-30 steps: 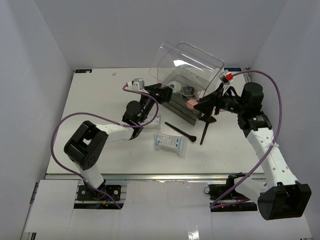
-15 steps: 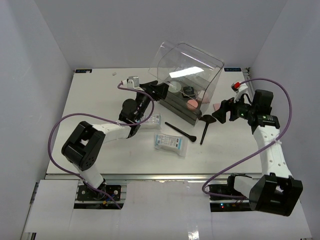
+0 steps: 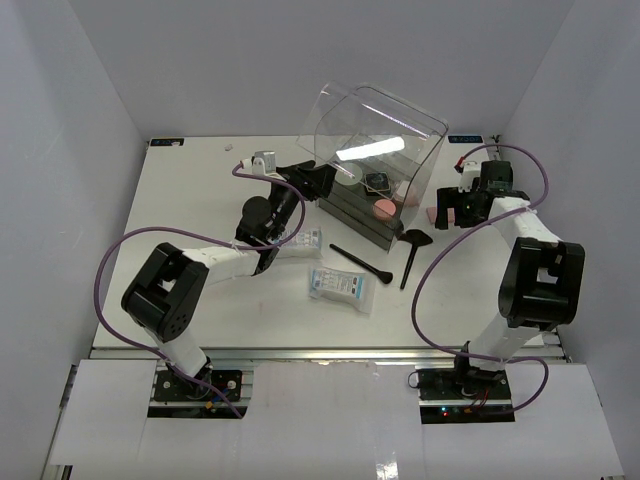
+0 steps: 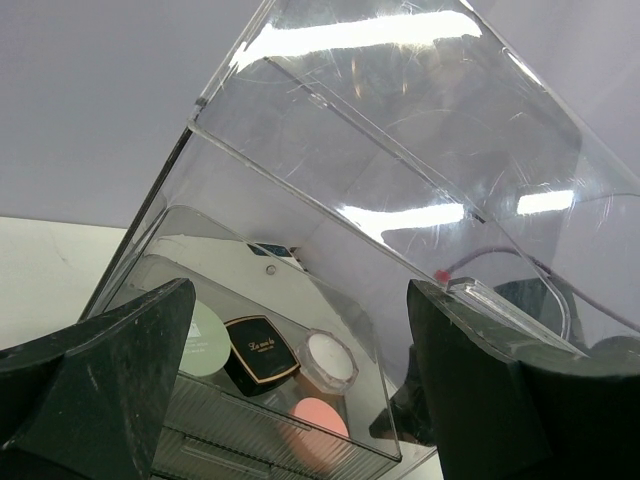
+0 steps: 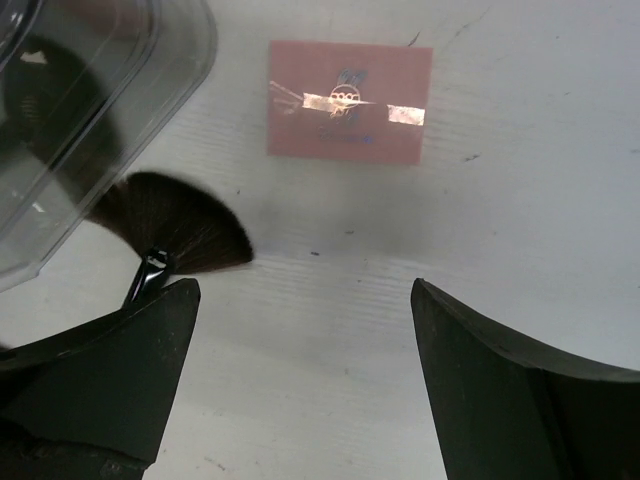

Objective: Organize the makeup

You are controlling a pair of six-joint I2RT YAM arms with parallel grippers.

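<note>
The left arm reaches across the white bench (image 3: 190,190) to the left end of the clear box (image 3: 380,125). The left claw (image 3: 322,182) stands with its fingers (image 4: 110,390) wide apart and nothing between them, and its wrist view looks into the box.

One sachet (image 3: 303,240) lies flat by that arm's forearm, partly under it. The second sachet (image 3: 338,286) lies nearer the front edge, apart from the first.

The box sits at the back of the bench with its clear lid tilted up. On the shelf above its grey drawers (image 4: 230,445), the wrist view shows a pale green disc (image 4: 205,335), then a black compact (image 4: 262,350), then a white pad (image 4: 328,360) in a clear case. A round pink puff (image 4: 320,415) lies in front of these.

In front of the box, the plain brush (image 3: 362,264) lies slanted on the bench, right of the second sachet. Just beside it lies the fan brush (image 3: 409,262), with its fanned head towards the box's right corner. The plain brush's head and the fan brush's handle end are close together.

Right of the fan head, the square pink puff (image 5: 350,100) lies flat on the bench, gold print up, just outside the box.

The right claw (image 3: 447,207) hangs over bare bench beside that puff, its fingers (image 5: 520,400) spread wide and gripping nothing. In its wrist view the fan head lies towards the left finger and the puff further on.
</note>
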